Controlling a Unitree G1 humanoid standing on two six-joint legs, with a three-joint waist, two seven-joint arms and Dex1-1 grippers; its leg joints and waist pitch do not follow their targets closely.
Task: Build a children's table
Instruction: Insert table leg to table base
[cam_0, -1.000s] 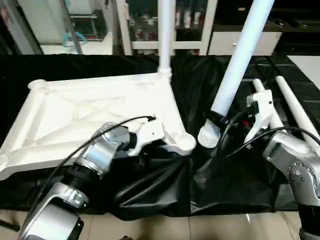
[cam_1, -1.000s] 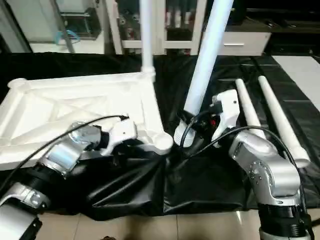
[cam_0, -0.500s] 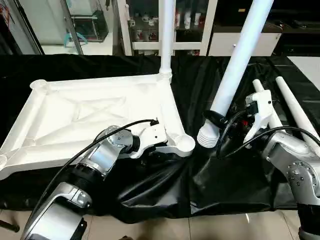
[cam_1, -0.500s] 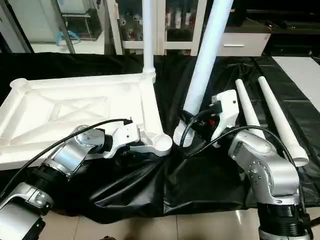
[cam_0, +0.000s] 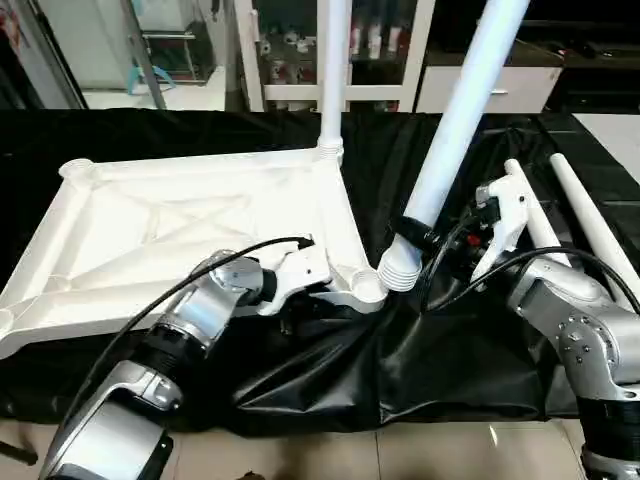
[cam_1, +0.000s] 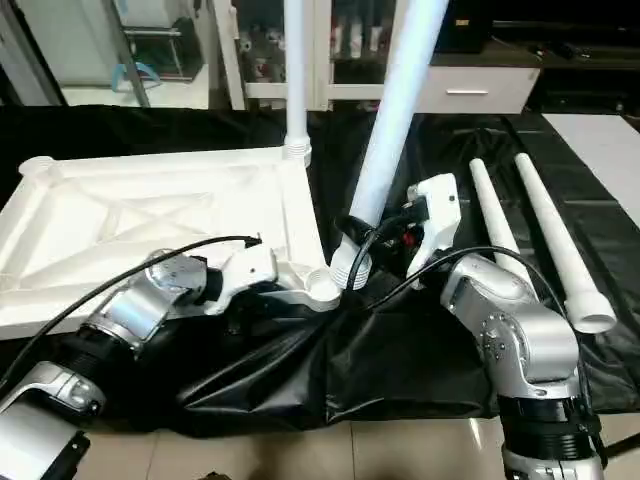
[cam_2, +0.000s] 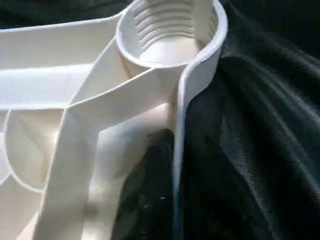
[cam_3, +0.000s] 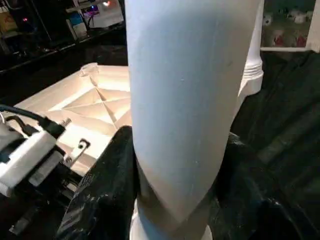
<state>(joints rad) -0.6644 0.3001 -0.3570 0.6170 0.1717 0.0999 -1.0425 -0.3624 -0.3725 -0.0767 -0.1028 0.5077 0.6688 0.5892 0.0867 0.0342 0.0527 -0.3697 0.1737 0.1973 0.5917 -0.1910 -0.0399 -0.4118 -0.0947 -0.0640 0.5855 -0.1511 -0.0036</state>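
Observation:
The white tabletop (cam_0: 180, 230) lies underside up on the black cloth. One leg (cam_0: 332, 70) stands upright in its far right corner socket. My right gripper (cam_0: 412, 232) is shut on a second leg (cam_0: 455, 110), held tilted, black fingers (cam_3: 107, 190) on either side. The leg's threaded end (cam_0: 400, 272) hangs just beside the near right corner socket (cam_0: 368, 290), apart from it. My left gripper (cam_0: 305, 295) sits at the tabletop's near rim next to that empty socket (cam_2: 170, 35).
Two more white legs (cam_0: 590, 220) (cam_0: 530, 205) lie side by side on the cloth to the right, behind my right arm. The black cloth (cam_0: 330, 370) is bunched and hangs over the front edge. White shelving (cam_0: 290, 60) stands beyond the work surface.
My right gripper has carried the tilted leg left, bringing its threaded end close to the near right corner socket. The left gripper stays at the rim.

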